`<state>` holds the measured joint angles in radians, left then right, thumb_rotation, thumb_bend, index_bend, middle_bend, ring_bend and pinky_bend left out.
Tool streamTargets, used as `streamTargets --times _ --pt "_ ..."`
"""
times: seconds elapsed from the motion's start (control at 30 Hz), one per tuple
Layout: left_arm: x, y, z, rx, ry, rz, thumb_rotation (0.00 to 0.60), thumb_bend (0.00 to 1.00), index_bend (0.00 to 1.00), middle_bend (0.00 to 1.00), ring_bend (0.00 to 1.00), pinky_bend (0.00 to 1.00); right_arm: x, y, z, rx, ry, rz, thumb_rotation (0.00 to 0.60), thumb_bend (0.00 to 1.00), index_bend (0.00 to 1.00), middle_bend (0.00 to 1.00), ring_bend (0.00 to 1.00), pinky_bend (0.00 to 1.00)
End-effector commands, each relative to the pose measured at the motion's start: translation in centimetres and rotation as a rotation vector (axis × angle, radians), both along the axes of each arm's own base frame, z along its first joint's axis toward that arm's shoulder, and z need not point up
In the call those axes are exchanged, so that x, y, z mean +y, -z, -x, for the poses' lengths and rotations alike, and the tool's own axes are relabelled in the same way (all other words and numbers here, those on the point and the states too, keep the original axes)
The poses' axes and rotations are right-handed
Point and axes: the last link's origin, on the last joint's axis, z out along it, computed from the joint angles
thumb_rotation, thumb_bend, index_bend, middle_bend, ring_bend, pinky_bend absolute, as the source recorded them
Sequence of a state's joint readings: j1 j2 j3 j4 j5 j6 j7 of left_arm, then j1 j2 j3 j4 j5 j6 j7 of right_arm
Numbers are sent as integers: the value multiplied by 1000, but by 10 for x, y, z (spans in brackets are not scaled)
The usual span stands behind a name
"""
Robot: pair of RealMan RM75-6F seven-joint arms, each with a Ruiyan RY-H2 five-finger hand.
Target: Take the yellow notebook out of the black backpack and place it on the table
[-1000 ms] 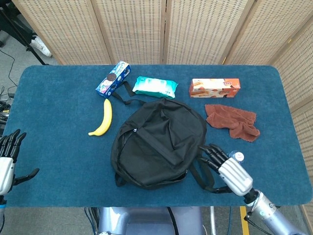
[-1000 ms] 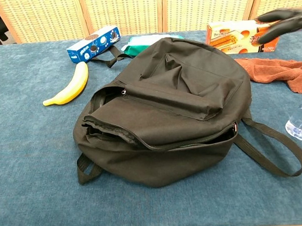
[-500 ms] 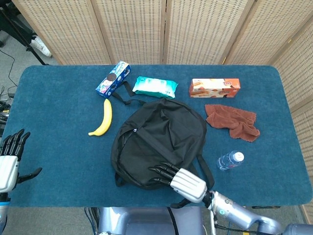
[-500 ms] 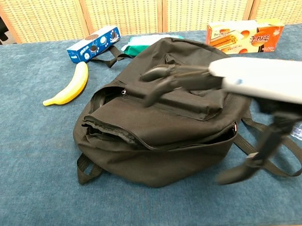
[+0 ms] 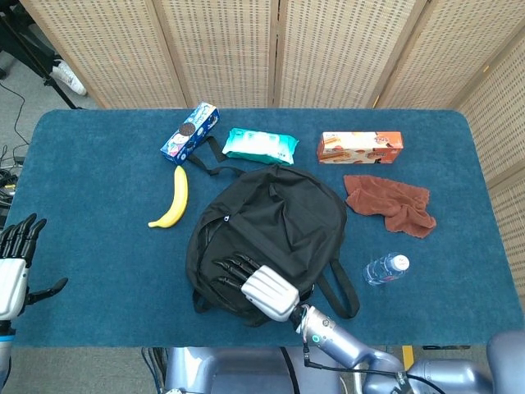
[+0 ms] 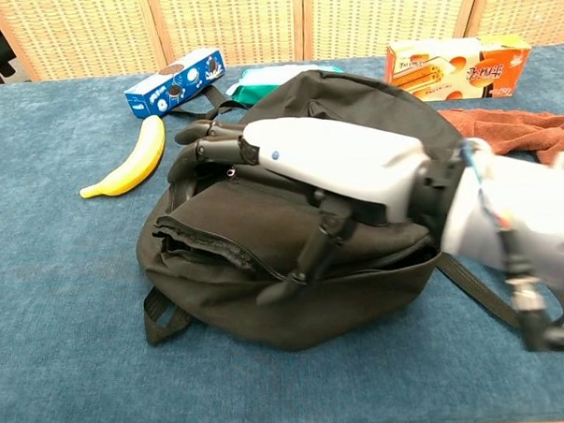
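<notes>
Right robot hand, fingers apart, empty, over black backpack near bench front edge; left robot hand spread at bench's front-left corner.

Right hand outstretched, fingers spread; left hand open.

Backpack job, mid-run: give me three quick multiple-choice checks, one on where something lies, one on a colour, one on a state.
1. Where does the banana lie?
A. left of the black backpack
B. on the brown cloth
C. inside the backpack

2. What colour is the cloth right of the backpack?
A. yellow
B. reddish brown
C. white

3. What is the right hand doing?
A. holding the water bottle
B. resting on the table edge
C. over the backpack by its open zip, holding nothing

Answers: 1 A, the head view shows it on the table left of the bag. 2 B, it is rust-toned in both views. 3 C, its fingers are spread above the bag with no notebook visible.
</notes>
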<state>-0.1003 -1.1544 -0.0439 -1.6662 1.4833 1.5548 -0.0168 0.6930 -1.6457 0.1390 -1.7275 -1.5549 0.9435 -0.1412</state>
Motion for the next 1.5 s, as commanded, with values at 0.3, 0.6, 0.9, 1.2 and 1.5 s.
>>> streamTargets --times 0.3,0.6,0.9,1.2,1.5 --pt "1 -3 1 -11 0 -6 600 125 0 0 0 0 -11 12 -10 -2 69 54 600 228 259 204 84 105" --pt "0 -3 1 -15 6 -2 600 126 0 0 0 0 -16 10 -9 -31 99 132 600 458 401 431 315 459" --pt "0 -1 -4 -14 36 11 600 138 0 0 0 0 -27 13 -3 -8 56 237 600 530 592 641 526 587" --pt "9 29 -31 -24 321 182 600 155 0 0 0 0 -58 -10 -22 -91 105 261 600 546 648 661 549 598" --pt "22 64 -56 -2 459 306 600 157 0 0 0 0 -92 -33 -22 -59 180 303 600 546 649 661 549 599"
